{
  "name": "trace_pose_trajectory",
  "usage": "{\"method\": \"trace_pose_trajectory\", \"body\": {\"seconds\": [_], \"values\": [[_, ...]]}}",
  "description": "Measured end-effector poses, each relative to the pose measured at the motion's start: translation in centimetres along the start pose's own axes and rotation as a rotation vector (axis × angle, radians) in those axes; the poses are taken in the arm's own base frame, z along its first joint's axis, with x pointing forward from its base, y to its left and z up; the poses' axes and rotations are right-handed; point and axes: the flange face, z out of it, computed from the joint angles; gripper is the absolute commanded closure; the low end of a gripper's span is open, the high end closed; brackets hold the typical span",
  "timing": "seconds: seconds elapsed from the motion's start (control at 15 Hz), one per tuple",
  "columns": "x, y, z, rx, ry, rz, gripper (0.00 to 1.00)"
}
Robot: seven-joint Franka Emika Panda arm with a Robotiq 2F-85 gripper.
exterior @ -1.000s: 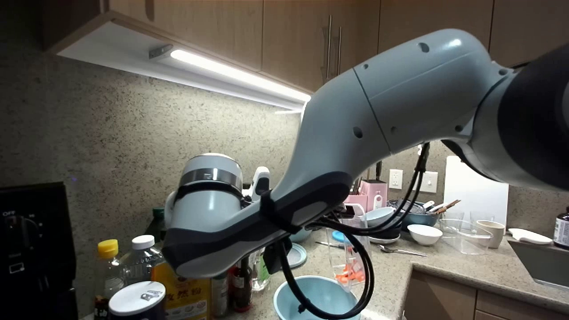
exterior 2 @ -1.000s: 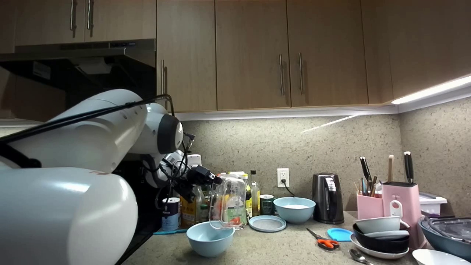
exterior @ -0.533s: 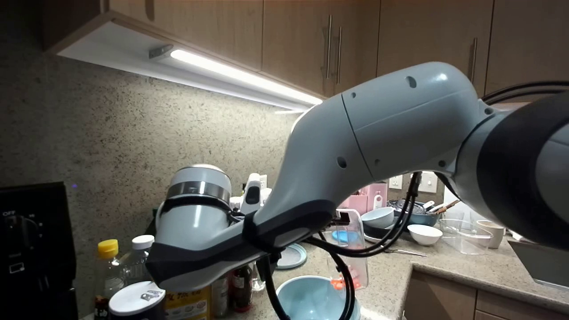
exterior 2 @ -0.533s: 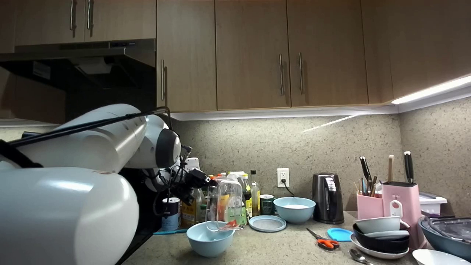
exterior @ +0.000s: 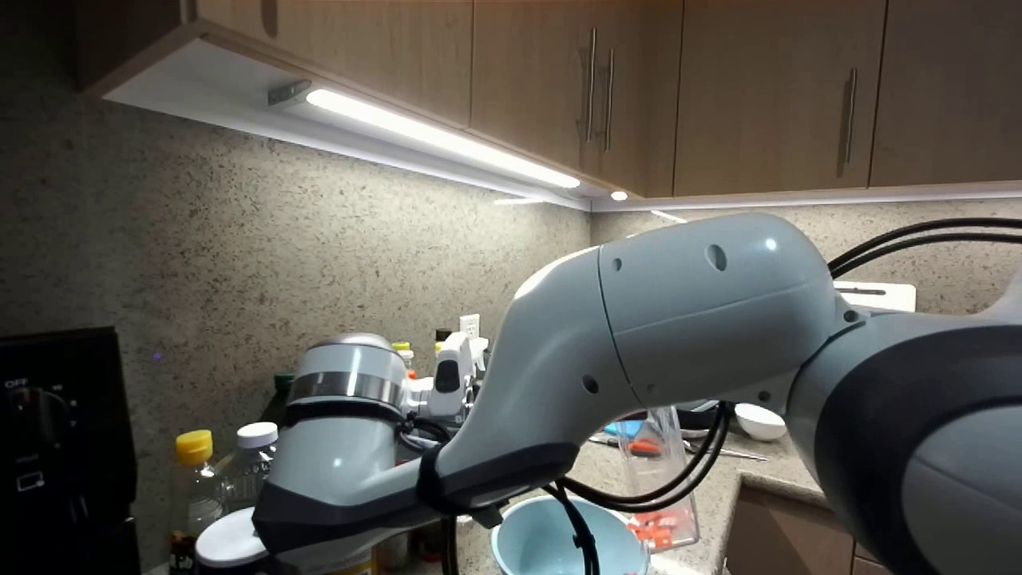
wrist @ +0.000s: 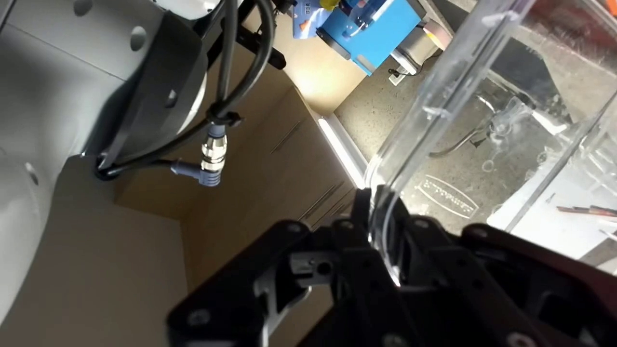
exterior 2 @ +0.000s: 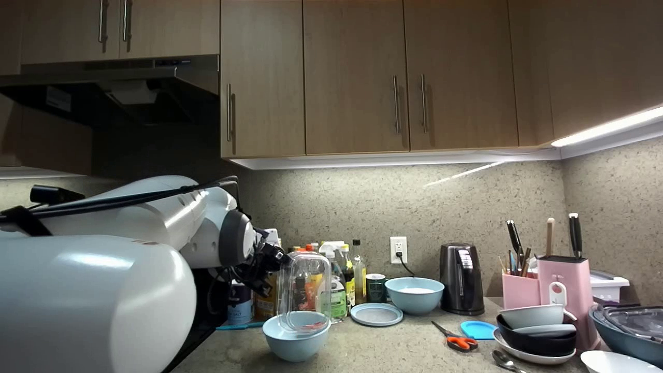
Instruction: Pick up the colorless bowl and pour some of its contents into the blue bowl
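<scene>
Clear bowl [exterior 2: 304,291]: tilted near the blue bowl [exterior 2: 295,347]; I judge it light, stiff, slippery, best held at the rim.
Gripper [wrist: 379,208]: closed, pinching that rim.

In an exterior view, you face wood-grain cabinets [exterior 2: 352,77] with bar handles [exterior 2: 396,104] above a speckled wall [exterior 2: 331,202]. A dark range hood [exterior 2: 119,76] occupies the left. At right, a lit strip [exterior 2: 608,126] runs beneath the cabinets. Below, your speckled countertop [exterior 2: 383,352] extends along the wall, which carries a white outlet [exterior 2: 398,246].
</scene>
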Motion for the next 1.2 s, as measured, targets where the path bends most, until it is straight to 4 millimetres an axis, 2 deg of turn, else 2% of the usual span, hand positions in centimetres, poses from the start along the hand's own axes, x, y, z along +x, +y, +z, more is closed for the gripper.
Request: {"method": "trace_pose_trajectory", "body": {"seconds": [0.2, 0.6, 1.2], "values": [[-0.3, -0.1, -0.2, -0.002, 0.013, 0.015, 0.98], [1.5, 0.6, -0.1, -0.009, 0.011, -0.008, 0.98], [2.3, -1.3, -0.1, -0.033, 0.123, -0.093, 0.98]]}}
